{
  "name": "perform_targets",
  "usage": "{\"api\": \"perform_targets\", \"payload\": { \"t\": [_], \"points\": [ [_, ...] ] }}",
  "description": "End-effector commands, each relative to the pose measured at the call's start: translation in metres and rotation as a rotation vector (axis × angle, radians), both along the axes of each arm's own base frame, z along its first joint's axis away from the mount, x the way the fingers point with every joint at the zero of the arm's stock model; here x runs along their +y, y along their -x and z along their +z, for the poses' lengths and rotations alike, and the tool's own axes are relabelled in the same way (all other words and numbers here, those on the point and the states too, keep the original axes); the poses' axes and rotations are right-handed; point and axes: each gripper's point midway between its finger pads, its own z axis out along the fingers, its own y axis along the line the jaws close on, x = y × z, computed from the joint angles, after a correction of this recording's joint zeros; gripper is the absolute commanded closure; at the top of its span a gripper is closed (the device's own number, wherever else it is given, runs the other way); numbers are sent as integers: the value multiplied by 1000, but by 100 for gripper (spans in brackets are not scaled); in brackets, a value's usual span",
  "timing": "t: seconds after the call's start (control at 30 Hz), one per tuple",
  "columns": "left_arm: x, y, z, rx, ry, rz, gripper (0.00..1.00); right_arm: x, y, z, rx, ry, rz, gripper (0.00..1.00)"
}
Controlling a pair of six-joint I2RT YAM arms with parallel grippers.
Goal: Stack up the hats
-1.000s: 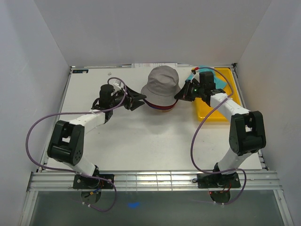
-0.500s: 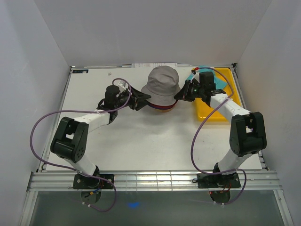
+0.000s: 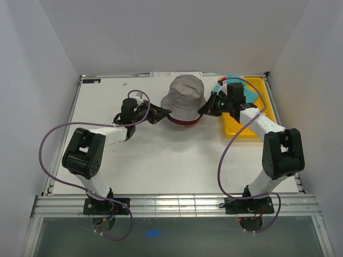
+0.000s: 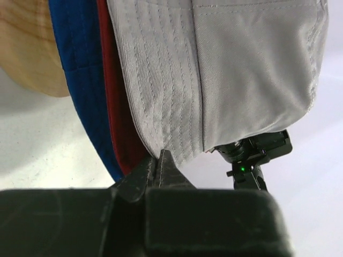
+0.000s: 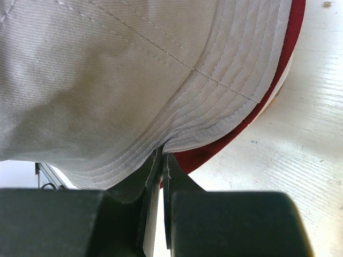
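Observation:
A light grey hat point(image 3: 184, 95) tops the stack at the back middle of the table. A dark red hat point(image 3: 183, 121) shows as a brim under it. In the left wrist view the grey hat point(image 4: 241, 69) lies over the red hat point(image 4: 115, 107) and a blue hat point(image 4: 80, 80), all on a wooden stand point(image 4: 27, 48). My left gripper point(image 3: 165, 112) point(image 4: 159, 157) is shut on the grey brim's left edge. On the opposite side, the right gripper point(image 3: 203, 110) point(image 5: 163, 152) pinches the grey hat point(image 5: 107, 69) by its brim, above the red hat point(image 5: 225, 144). A teal hat point(image 3: 228, 78) peeks out behind the right arm.
A yellow tray point(image 3: 252, 127) lies at the back right, partly under the right arm. White walls close in the table on the left, back and right. Purple cables loop from both arms over the table's sides.
My left gripper has moved right to the stack and has closed on the grey hat's brim. The right gripper keeps its hold and has not moved.

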Motion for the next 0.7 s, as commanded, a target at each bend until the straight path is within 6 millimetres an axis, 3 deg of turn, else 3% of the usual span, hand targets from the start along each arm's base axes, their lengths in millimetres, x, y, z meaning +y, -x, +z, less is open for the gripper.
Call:
{"api": "perform_targets", "payload": {
  "t": [0.0, 0.3, 0.53, 0.6, 0.67],
  "points": [
    [0, -1, -3, -19, -2, 7, 99, 7, 5, 19, -82, -17, 43, 92],
    [4, 0, -55, 76, -72, -2, 100, 6, 5, 19, -91, 0, 52, 91],
    [15, -11, -62, 79, -111, 15, 100, 5, 2, 20, -91, 7, 56, 90],
    [21, -16, -59, 74, -113, 25, 100, 4, 2, 22, -97, 10, 56, 85],
    [25, -20, -55, 64, -111, 27, 100, -3, -2, 27, -105, 17, 38, 73]
  ]
}}
